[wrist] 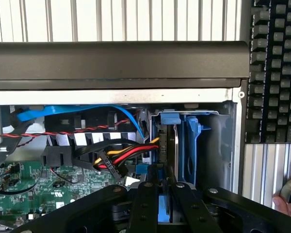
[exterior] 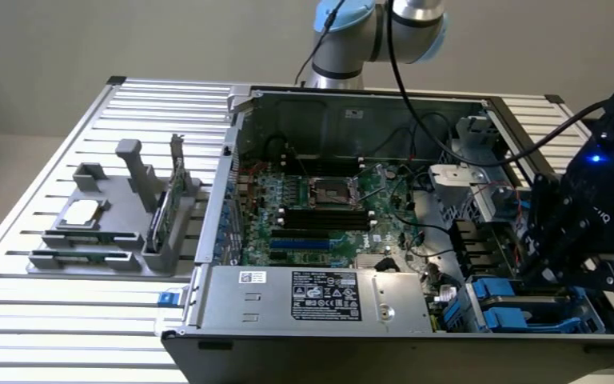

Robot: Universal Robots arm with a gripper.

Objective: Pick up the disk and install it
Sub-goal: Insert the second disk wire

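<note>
While the exterior view sets the black gripper (exterior: 547, 276) low over the drive bay corner of the open grey metal computer case (exterior: 285, 308), the wrist view shows its fingers (wrist: 148, 204) clamped on the disk (wrist: 166, 213), a flat drive edged with blue plastic rails, standing upright in that bay beside a blue plastic carrier (wrist: 191, 145), near red and yellow cables (wrist: 131, 154).

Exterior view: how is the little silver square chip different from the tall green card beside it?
The small square silver chip lies flat, but the thin green circuit card stands up on its edge. The chip is shiny silver and the card is green. The chip is square, while the card is long and thin. Both sit on the same grey plastic holder, outside the open computer case.
</note>
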